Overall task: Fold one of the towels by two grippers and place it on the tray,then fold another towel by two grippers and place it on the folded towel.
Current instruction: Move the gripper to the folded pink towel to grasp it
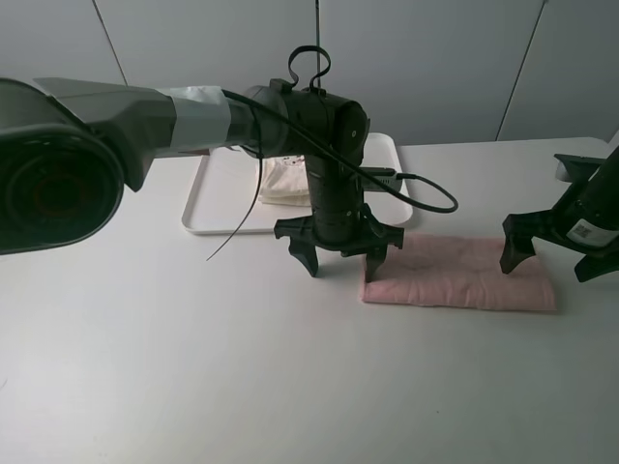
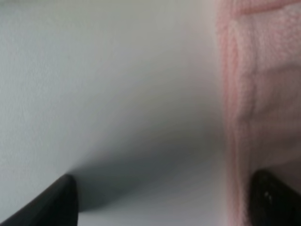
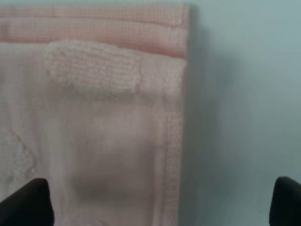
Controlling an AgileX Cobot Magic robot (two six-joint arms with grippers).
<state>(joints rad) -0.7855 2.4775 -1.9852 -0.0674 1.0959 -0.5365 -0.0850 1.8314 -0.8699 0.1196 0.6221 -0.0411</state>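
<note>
Left hand (image 1: 341, 271): wide open, nothing held. It points straight down over the left short end of the pink towel (image 1: 455, 275). In the left wrist view one finger (image 2: 275, 197) stands over the towel's edge and the other over bare tabletop (image 1: 193, 367), so the hand straddles that end. Whether the tips touch cloth or surface cannot be told. Right hand (image 1: 546, 266): also spread wide, empty, pointing down over the opposite short end of the same towel. The right wrist view shows one finger (image 3: 23, 202) above the pink cloth and the other above bare tabletop just past the towel's hemmed edge. Contact cannot be confirmed here either. The pink towel lies flat on the tabletop, folded into a long narrow strip running left to right between the two hands, with layered edges visible at its right end. It sits near the tray's (image 1: 208, 208) front right corner, off the tray. The tray rests at the back of the tabletop. The cream towel (image 1: 282, 182) lies on the tray in a compact bundle, partly hidden by the left arm (image 1: 334, 184).
</note>
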